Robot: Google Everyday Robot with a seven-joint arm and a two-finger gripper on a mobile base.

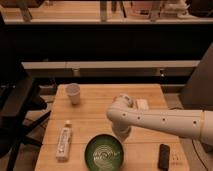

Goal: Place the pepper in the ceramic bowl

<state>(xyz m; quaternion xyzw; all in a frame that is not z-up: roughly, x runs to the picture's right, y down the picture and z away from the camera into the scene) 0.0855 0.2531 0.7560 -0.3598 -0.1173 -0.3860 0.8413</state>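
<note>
1 white arm reaches in from the right across the wooden table (95, 112), bends at a rounded joint and turns down, so that we see the gripper (121, 133) hanging low over the tabletop at the far right edge of the ceramic bowl (88, 151). From this view the gripper overlaps the bowl's rim or sits just behind it; we cannot tell which, nor whether it touches the rim. We also cannot tell whether the gripper is wide, narrow or holding something, because the arm's own body hides its working end. We cannot make out the pepper anywhere.

The bowl is green, with a pale swirled pattern inside, and stands near the front edge of the table, about midway along it. Just beside the arm's joint, on the far side, a small pale object (143, 104) lies on the wood, partly covered by the arm.

Farther out we count 3 more things on the table: a white cup (73, 93) upright near the back left corner, a white tube (63, 142) lying flat at the front left, well apart from the bowl, and a dark flat object (164, 156) at the front right. A black chair (16, 112) stands left of the table.
</note>
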